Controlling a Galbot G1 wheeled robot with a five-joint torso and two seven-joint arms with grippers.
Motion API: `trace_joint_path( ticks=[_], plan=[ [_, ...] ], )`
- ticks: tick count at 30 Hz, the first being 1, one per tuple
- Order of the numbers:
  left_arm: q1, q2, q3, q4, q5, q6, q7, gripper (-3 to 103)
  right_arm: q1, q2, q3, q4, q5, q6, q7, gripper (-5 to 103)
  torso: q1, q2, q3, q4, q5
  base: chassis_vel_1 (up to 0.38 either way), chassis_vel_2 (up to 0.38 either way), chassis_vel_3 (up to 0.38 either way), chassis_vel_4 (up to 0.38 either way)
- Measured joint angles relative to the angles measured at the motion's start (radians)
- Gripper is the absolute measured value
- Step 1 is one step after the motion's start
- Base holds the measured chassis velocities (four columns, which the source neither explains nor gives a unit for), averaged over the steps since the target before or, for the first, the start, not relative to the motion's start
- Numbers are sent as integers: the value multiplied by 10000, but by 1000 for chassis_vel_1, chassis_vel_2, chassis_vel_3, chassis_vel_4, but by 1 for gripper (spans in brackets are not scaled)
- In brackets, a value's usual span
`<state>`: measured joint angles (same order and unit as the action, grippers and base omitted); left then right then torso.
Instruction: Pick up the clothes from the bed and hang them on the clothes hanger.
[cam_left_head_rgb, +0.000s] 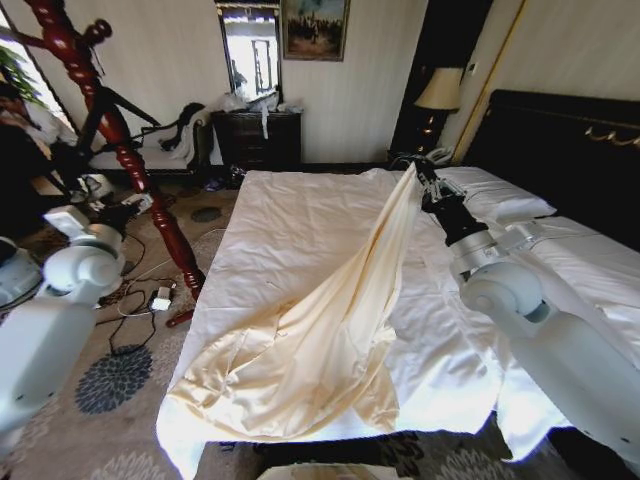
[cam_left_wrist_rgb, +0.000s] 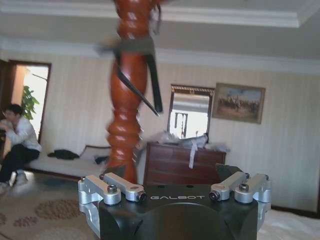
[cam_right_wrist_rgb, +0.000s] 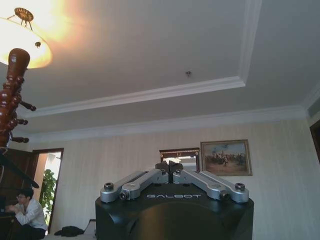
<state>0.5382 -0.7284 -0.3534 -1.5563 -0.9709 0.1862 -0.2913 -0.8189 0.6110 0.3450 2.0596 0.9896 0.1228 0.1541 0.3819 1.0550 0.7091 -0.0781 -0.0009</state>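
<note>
Head view, right gripper jaws pinching shirt above bed

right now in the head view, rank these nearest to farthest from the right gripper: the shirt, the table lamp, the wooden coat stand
1. The shirt: pinched in the right gripper, draping down the bed.
2. The table lamp: just behind it, by the headboard.
3. The wooden coat stand: far across, on the robot's left.

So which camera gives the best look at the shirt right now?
The head view. There the shirt stretches from the bed's near edge up to the right hand, which has it pinched and lifted. In the right wrist view the fingers meet, with no cloth discernible between them. The left wrist view faces the wooden stand instead.
</note>
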Motion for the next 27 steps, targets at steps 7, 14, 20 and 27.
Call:
trace_joint_path(
  ticks=[7,14,20,27],
  plan=[
    [-3090,-470,1990,894,-207,463,-211,100,-1,-87,-75,-38,-3,4,14,0,1,0,-2,-3,16,0,0,0,0],
    [-5544,174,3419,1060,-1128,1771,-804,100,-125,72,-30,7,-87,-9,23,0,-2,1,-2,4,10,0,0,0,0],
    [-6787,565,3751,1314,-1557,3383,-1729,100,-110,227,-38,22,-140,-11,23,0,-2,1,-3,3,5,0,0,0,0],
    [-8149,918,4246,3242,-1816,4625,-1695,100,-80,366,-38,58,-184,-11,0,0,-2,1,-3,9,5,0,0,0,0]
  ],
)
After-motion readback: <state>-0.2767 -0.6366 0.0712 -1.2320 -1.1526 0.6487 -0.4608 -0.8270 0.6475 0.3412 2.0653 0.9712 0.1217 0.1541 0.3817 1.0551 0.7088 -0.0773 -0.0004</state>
